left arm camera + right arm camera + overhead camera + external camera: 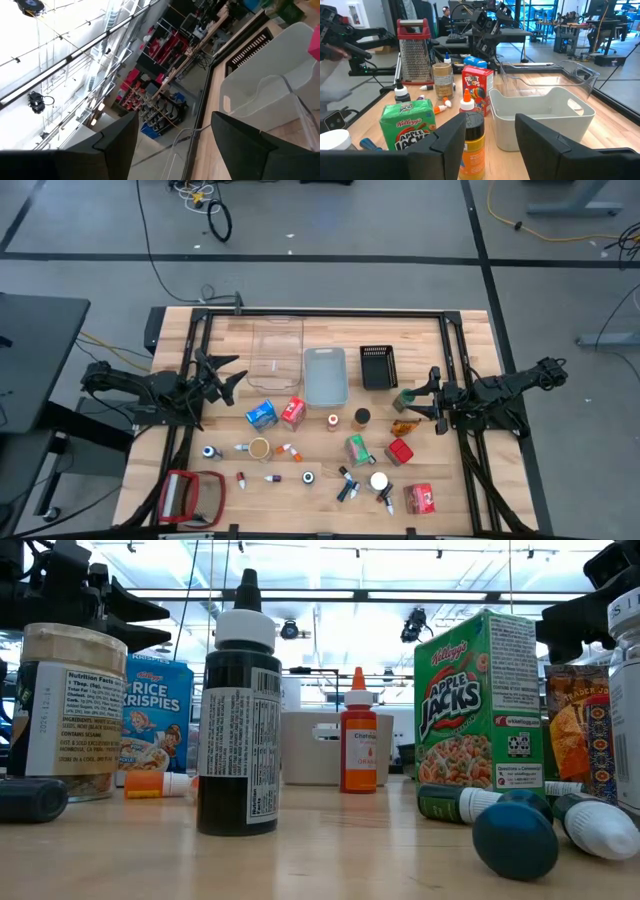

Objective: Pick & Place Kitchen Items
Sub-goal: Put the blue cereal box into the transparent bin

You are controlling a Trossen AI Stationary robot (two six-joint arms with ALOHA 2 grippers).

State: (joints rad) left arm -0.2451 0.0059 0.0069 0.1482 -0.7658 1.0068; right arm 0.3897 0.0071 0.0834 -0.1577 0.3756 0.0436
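The kitchen items lie scattered over the near half of the wooden table: a blue carton (262,414), a red carton (293,412), a green carton (359,449), a red tin (399,452), a jar (259,448) and several tiny bottles (345,485). My left gripper (238,376) hovers open at the left side, above the table, with nothing between its fingers (175,117). Over at the right side my right gripper (425,395) is also open and level. It faces the items and bins, its fingers (490,120) holding nothing.
A clear bin (276,348), a grey bin (325,375) and a black bin (378,366) stand in a row at the far middle. A red-framed grater (190,496) lies at the near left corner. An orange packet (403,426) lies below the right gripper.
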